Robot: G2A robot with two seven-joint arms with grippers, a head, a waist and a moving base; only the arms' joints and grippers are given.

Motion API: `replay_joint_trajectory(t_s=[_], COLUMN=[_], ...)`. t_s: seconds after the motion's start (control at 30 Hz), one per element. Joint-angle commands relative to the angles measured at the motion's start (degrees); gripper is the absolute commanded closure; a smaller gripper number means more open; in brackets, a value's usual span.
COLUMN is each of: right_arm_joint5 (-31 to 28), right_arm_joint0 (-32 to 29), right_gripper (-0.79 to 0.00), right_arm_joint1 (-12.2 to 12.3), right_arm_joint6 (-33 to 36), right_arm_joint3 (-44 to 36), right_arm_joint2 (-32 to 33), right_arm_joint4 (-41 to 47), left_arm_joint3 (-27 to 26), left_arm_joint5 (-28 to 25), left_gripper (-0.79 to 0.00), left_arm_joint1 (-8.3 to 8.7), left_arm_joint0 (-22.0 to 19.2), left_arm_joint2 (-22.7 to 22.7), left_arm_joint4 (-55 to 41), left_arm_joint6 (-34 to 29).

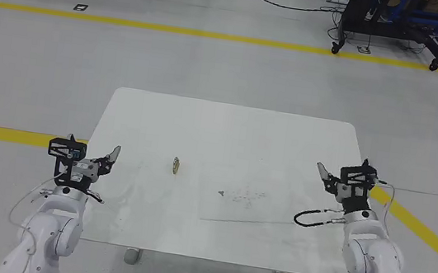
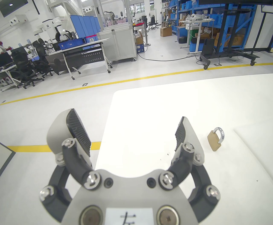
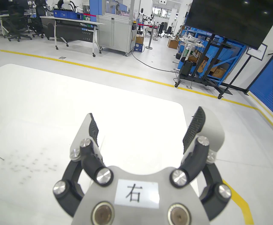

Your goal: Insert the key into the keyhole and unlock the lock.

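1. Top view: a white table [image 1: 236, 130] stands on a grey floor with yellow lines [image 1: 216, 35]. A small brass padlock [image 1: 176, 165] lies on the table, a little to the left of its middle and apart from both arms. The left gripper [image 1: 94, 153] is at the left edge of the table with its fingers spread and nothing between them. The right gripper [image 1: 345, 174] is at the right edge, also spread and empty. Grey scuff marks [image 1: 248, 197] are on the table between the padlock and the right gripper. A tiny dark thing [image 1: 221, 193] lies near these marks, too small to tell what it is
2. Left wrist view: the left gripper [image 2: 128, 121] has its two ribbed pads [image 2: 76, 132] wide apart and holds nothing. One finger is over the floor and the other is over the table [image 2: 149, 106]. The padlock [image 2: 215, 139] rests on the table beyond this second finger and does not touch it; its silver shackle sits down in the brass body
3. Right wrist view: the right gripper [image 3: 146, 115] is open and empty above a rounded corner of the table [image 3: 64, 95]. The scuff marks [image 3: 32, 162] are on the surface to one side of it
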Motion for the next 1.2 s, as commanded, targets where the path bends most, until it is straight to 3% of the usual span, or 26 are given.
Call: replay_joint_trajectory(t_s=[0.0,0.3,0.6,0.63,0.7,0.83,1.0,1.07,1.13,1.17], right_arm_joint5=[-2.4,-6.0,-6.0,-7.4,-16.3,-32.6,-41.9,-43.4,-44.9,-45.7], right_arm_joint0=[2.8,14.9,14.9,14.9,16.3,20.3,25.1,27.2,28.7,29.6], right_gripper=[-0.785,-0.785,-0.785,-0.785,-0.785,-0.785,-0.785,-0.717,-0.570,-0.437], right_arm_joint1=[-0.1,-1.9,-1.9,-1.9,-1.6,-0.9,-1.0,-1.4,-1.8,-1.9], right_arm_joint6=[2.7,10.5,10.5,10.0,7.3,1.7,0.8,2.2,2.4,2.5], right_arm_joint3=[1.6,10.7,10.7,10.8,12.9,17.1,20.8,22.0,23.5,24.4], right_arm_joint2=[-2.7,-18.6,-18.6,-18.9,-19.0,-20.8,-25.6,-27.9,-29.7,-30.4], right_arm_joint4=[-1.7,-10.7,-10.7,-10.2,-7.3,-10.1,-14.7,-16.4,-15.7,-15.3], left_arm_joint3=[0.0,0.0,0.0,0.0,0.0,0.0,0.0,0.0,0.0,0.0], left_arm_joint5=[0.0,0.0,0.0,0.0,0.0,0.0,0.0,0.0,0.0,0.0], left_gripper=[-0.785,-0.785,-0.785,-0.785,-0.785,-0.785,-0.785,-0.785,-0.785,-0.785], left_arm_joint1=[0.00,0.00,0.00,0.00,0.00,0.00,0.00,0.00,0.00,0.00], left_arm_joint0=[0.0,0.0,0.0,0.0,0.0,0.0,0.0,0.0,0.0,0.0], left_arm_joint2=[0.0,0.0,0.0,0.0,0.0,0.0,0.0,0.0,0.0,0.0], left_arm_joint4=[0.0,0.0,0.0,0.0,0.0,0.0,0.0,0.0,0.0,0.0], left_arm_joint6=[0.0,0.0,0.0,0.0,0.0,0.0,0.0,0.0,0.0,0.0])
